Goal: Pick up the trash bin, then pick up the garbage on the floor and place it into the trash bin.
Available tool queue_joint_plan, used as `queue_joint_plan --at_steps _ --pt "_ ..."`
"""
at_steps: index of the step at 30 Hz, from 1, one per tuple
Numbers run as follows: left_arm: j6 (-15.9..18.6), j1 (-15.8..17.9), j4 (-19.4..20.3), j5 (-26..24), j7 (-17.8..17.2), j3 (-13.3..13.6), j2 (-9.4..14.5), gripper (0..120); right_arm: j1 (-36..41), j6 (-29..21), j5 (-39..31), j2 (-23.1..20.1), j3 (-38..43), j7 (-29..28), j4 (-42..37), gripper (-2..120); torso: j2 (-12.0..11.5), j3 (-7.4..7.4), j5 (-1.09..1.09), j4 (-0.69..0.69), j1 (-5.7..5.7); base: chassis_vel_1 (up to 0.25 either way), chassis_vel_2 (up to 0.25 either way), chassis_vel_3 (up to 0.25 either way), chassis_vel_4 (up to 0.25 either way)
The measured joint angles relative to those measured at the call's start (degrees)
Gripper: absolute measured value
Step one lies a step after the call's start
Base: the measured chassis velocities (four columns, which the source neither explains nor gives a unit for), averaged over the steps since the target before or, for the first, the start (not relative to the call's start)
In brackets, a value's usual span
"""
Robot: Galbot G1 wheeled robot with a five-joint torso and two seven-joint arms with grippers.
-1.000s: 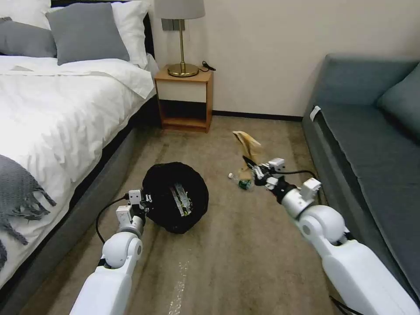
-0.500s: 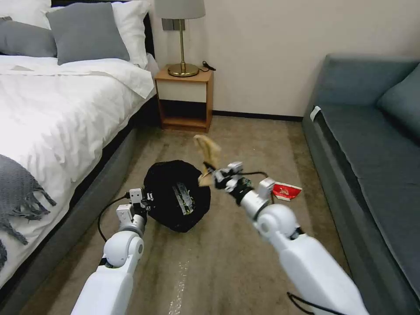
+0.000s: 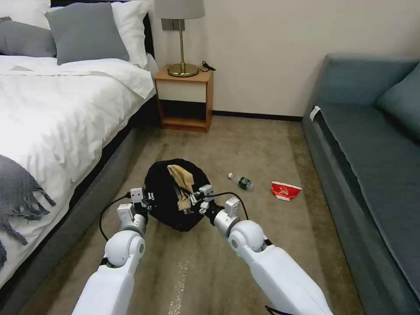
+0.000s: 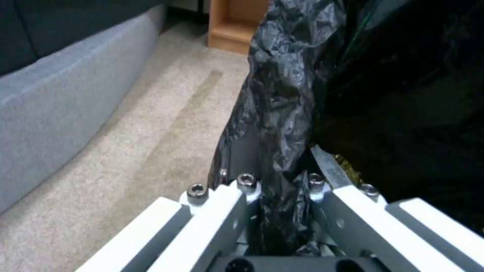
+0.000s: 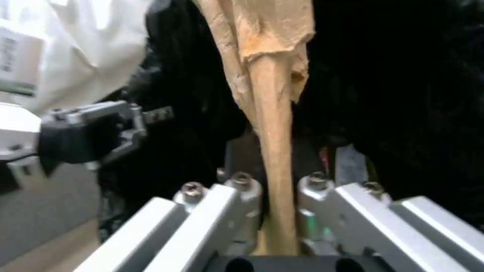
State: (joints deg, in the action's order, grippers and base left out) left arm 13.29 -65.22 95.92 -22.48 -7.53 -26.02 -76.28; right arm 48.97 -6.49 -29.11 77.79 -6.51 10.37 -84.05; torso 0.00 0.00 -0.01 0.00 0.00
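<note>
Left gripper: clamped on black-bagged round trash bin rim
Right gripper: grasping crumpled brown paper, bin mouth directly ahead

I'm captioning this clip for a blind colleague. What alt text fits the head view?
The right tool holds brown paper over the black-lined trash bin, whose rim the left tool grips. On the carpet to the right lie a small bottle and a red carton, between bed and sofa.
</note>
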Motion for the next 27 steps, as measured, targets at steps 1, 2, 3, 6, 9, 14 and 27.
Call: queue_joint_plan --at_steps 1,2,3,6,9,14,27 --pt "0.0 0.0 0.0 0.0 0.0 0.0 0.0 1 0.0 0.0 0.0 0.0 0.0 0.0 0.0 10 0.0 0.00 0.00 0.00 0.00 0.000 0.000 0.000 0.000" --pt "0.0 0.0 -0.2 -0.1 0.1 -0.1 0.1 1 -0.3 0.1 0.2 0.3 0.0 -0.1 0.7 13 0.0 0.00 0.00 0.00 0.00 0.000 0.000 0.000 0.000" --pt "0.0 0.0 -0.3 -0.3 0.1 -0.1 0.2 1 -0.6 0.2 0.4 0.6 -0.1 -0.2 1.3 20 0.0 0.00 0.00 0.00 0.00 0.000 0.000 0.000 0.000" --pt "-0.1 0.1 -0.6 -0.6 0.2 -0.2 0.3 1 -1.2 0.4 0.6 0.9 -0.1 -0.4 2.1 28 0.0 0.00 0.00 0.00 0.00 0.000 0.000 0.000 0.000" --pt "-0.1 0.3 -0.7 -0.8 0.3 -0.2 0.4 1 -1.6 0.6 0.8 1.2 -0.1 -0.4 2.6 38 0.0 0.00 0.00 0.00 0.00 0.000 0.000 0.000 0.000" --pt "-0.2 0.6 -1.2 -1.2 0.4 -0.3 0.8 1 -1.1 1.1 1.7 1.4 0.4 -0.5 3.3 60 0.0 0.00 0.00 0.00 0.00 0.000 0.000 0.000 0.000" --pt "-0.7 0.5 -2.2 -1.6 0.5 -0.4 1.5 1 4.9 2.1 1.0 0.1 6.0 -0.6 -1.4 99 0.0 -0.01 0.01 0.00 0.00 0.000 0.000 0.000 0.000"
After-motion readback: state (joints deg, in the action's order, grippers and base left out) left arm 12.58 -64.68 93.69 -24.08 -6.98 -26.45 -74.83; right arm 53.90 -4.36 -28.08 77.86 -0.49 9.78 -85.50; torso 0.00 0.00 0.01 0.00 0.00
